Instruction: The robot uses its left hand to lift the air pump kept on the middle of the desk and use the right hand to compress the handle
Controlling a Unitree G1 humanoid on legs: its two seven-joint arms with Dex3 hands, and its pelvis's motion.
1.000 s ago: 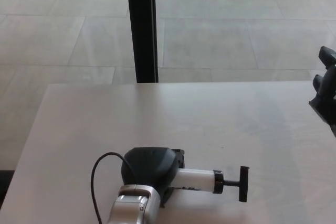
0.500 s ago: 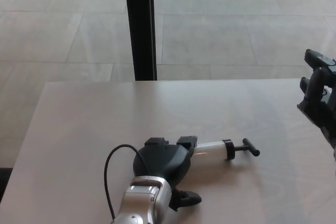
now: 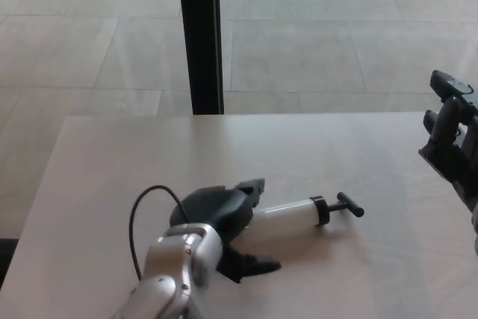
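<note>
- On the pale desk [image 3: 104,177], lower left: silver forearm [image 3: 175,274] reaching in from the bottom edge, with a thin black cable [image 3: 137,218] looped just beside it.
- At the forearm's end: black left hand [image 3: 216,218] moving low above the desk surface, spread rather than clenched; one finger pointing up and right over the near end of the pump, another stretched out above the desk below it.
- Not wrapped around anything; whether the upper finger actually touches the pump cannot be told from this angle.
- Centre of the desk, just right of the left hand: air pump [image 3: 287,216] lying on its side, white barrel tilted slightly upward toward the right, black collar at its far end.
- Beyond the collar: short rod ending in a black T-handle [image 3: 349,205], set crosswise and pointing toward the right side of the desk.
- Behind the desk, upper left of centre: black vertical post [image 3: 199,35] rising from the grey tiled floor [image 3: 336,35].
- At the far right edge: black right hand [image 3: 448,140] raised above the desk, well apart from the pump handle, partly cut off by the frame.
- Thick fingers upright and separated, holding nothing.
</note>
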